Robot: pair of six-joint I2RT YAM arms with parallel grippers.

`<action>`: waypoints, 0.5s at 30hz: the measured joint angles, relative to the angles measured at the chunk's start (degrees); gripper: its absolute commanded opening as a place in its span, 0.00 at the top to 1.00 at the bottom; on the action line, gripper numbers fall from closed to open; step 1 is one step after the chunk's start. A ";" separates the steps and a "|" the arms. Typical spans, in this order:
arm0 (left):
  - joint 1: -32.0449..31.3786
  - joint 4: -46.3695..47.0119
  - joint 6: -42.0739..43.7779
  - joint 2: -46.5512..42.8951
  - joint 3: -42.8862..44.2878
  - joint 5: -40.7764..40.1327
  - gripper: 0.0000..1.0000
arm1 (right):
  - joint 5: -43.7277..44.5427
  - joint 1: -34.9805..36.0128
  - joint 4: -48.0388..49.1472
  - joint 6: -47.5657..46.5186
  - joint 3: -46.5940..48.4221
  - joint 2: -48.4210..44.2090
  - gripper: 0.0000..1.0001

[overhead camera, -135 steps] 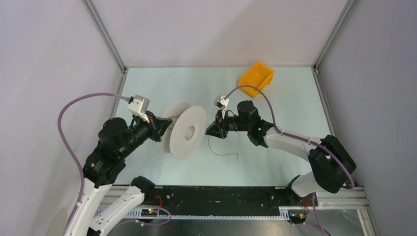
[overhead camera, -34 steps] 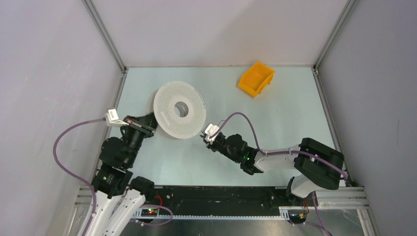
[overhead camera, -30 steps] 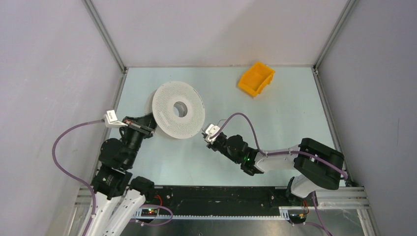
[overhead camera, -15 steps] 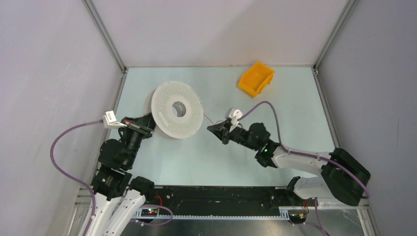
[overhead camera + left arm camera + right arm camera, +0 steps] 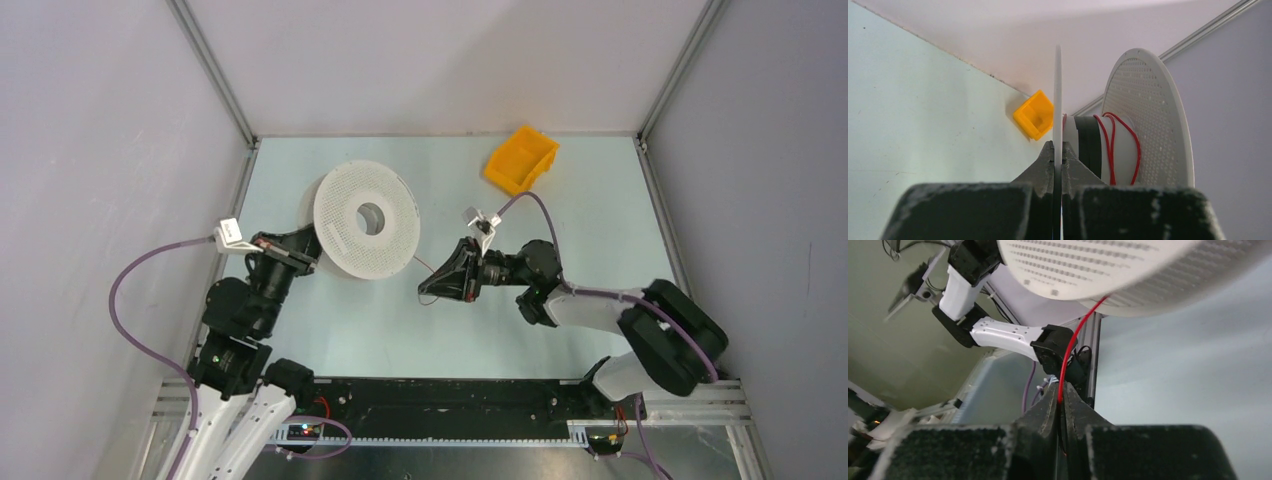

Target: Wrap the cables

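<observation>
2 blk/white arms [image 5: 600, 310] w/ purple hoses [image 5: 150, 253], dark fingers [image 5: 1040, 172].

On my screen I see an orange bin [image 5: 521, 159] sitting on the pale green surface [image 5: 600, 250], beyond the right gripper [image 5: 426, 294] and well apart from it. A white perforated spool [image 5: 366, 220] is between the two grippers, one flange touching the left gripper [image 5: 1058, 156]. Grey walls [image 5: 450, 60] stand beyond both.

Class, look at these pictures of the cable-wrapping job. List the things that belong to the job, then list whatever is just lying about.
Part of the job:
- red cable, running from the spool
- white spool
- left gripper, clamped on the spool's flange
- right gripper, pinching the cable

Just lying about:
- orange bin, at the far side of the table
</observation>
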 measured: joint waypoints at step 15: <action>0.09 0.90 -0.98 -0.02 -0.52 0.59 1.00 | 7.43 -4.74 -1.51 4.70 -1.57 5.40 0.69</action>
